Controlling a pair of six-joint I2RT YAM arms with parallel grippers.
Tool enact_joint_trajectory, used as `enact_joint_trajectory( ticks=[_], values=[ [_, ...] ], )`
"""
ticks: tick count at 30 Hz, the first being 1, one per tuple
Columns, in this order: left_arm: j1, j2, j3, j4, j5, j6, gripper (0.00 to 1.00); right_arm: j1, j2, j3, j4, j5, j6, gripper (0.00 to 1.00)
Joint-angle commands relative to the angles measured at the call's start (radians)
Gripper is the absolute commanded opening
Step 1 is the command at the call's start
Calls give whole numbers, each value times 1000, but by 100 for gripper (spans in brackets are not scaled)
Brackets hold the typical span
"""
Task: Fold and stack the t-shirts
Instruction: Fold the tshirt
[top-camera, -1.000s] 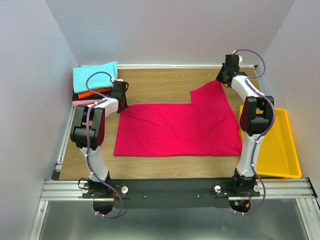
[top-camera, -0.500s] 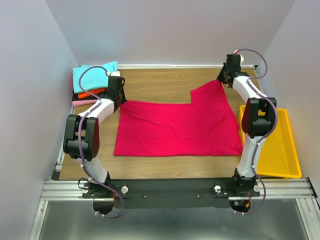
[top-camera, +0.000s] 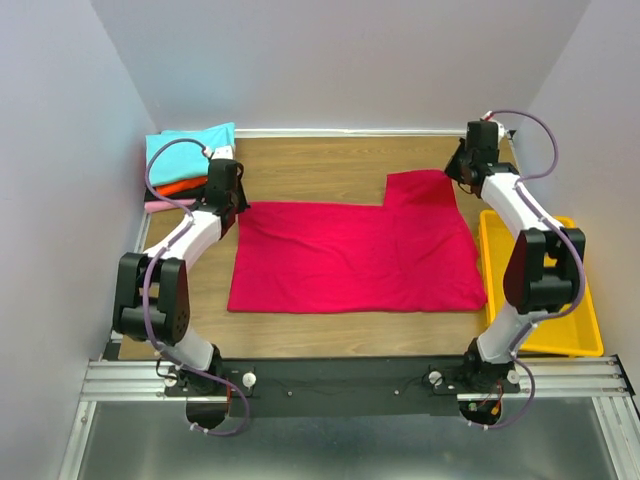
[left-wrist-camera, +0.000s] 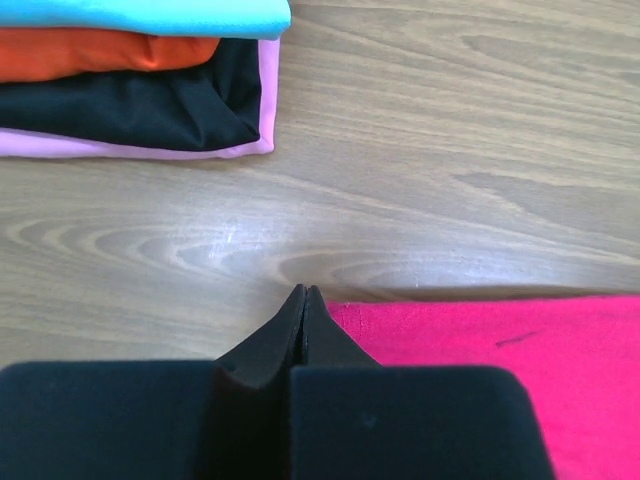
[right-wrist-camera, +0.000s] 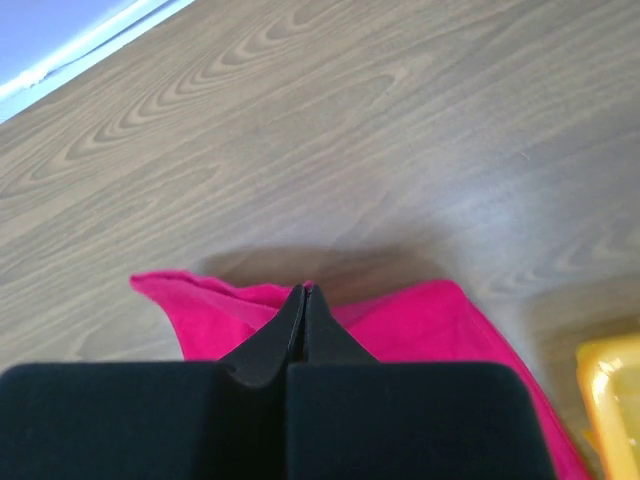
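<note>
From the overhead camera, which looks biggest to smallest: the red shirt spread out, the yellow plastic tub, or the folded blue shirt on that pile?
1. Spread crimson t-shirt, by far the largest.
2. Yellow plastic bin, partly hidden.
3. Folded cyan t-shirt, smallest, though it lies farther back.

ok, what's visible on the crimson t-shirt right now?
The crimson t-shirt is plain soft cloth with no print, spread mostly smooth on the wooden table with its far edge held up off it, roughly rectangular with one flap jutting out at far right. The left pincer, shut, meets its far left corner; the right pincer, shut, is on the flap's far edge, where the cloth bunches and lifts. Both seem to pinch it.
</note>
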Motion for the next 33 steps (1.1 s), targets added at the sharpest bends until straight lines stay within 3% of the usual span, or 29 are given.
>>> enact_joint_trajectory(
  ticks=[1, 13, 33],
  values=[
    [9, -57, -48, 45, 23, -13, 0, -7, -120, -119, -1, 45, 18, 1],
    [7, -198, -186, 73, -2, -42, 0, -7, -522, -440, -4, 129, 13, 1],
    [7, -410, -396, 79, -109, -145, 0, -7, -903, -706, -97, 167, 55, 1]
  ],
)
